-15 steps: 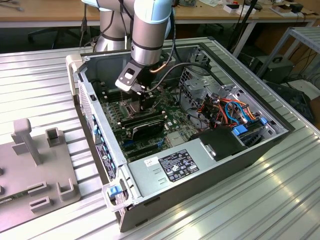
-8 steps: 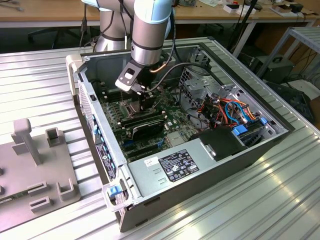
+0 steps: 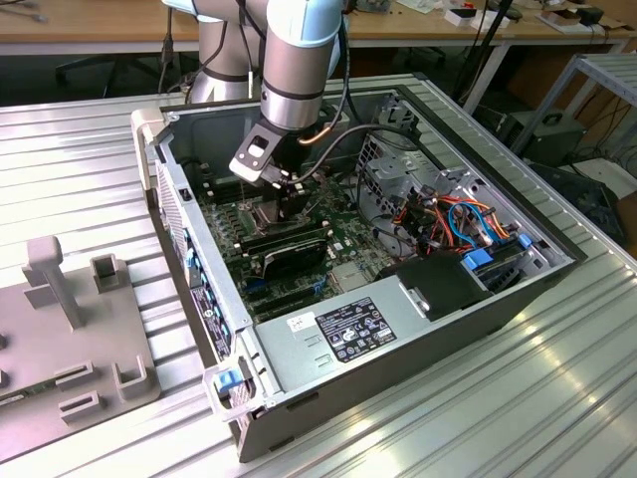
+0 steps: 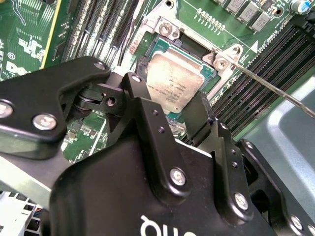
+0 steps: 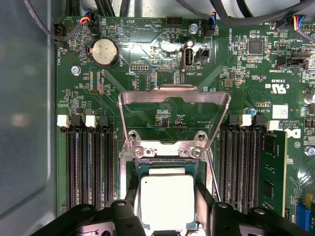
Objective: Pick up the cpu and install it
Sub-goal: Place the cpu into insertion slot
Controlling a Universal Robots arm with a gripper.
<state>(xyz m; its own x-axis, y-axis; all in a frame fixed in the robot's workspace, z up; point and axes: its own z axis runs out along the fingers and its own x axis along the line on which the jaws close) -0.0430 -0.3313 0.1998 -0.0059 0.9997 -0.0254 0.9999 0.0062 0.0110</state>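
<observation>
Start at the exterior view's left: the grey fixture sits low in the frame on the ribbed table, well apart from the work. It plays no part at this moment.

Just right of centre, the computer case lies on its side with the panel off, so you reach the motherboard from above. From the top centre of the frame the arm drops straight into the case, with the gripper low over the board. I judge that vertical approach is meant to keep the chip level with the socket.

In the first wrist view the hinged metal frame is swung back clear of the socket, leaving it open to receive the part. The cpu sits squarely over the socket, between empty memory slots on one side and a seated memory stick on the other. The gripper's fingers clamp two opposite edges, so your gripper is grasping the cpu. Whether the chip has bottomed out in the socket, I cannot tell.

At the exterior view's right, the bundled cables lie clear of the arm.
</observation>
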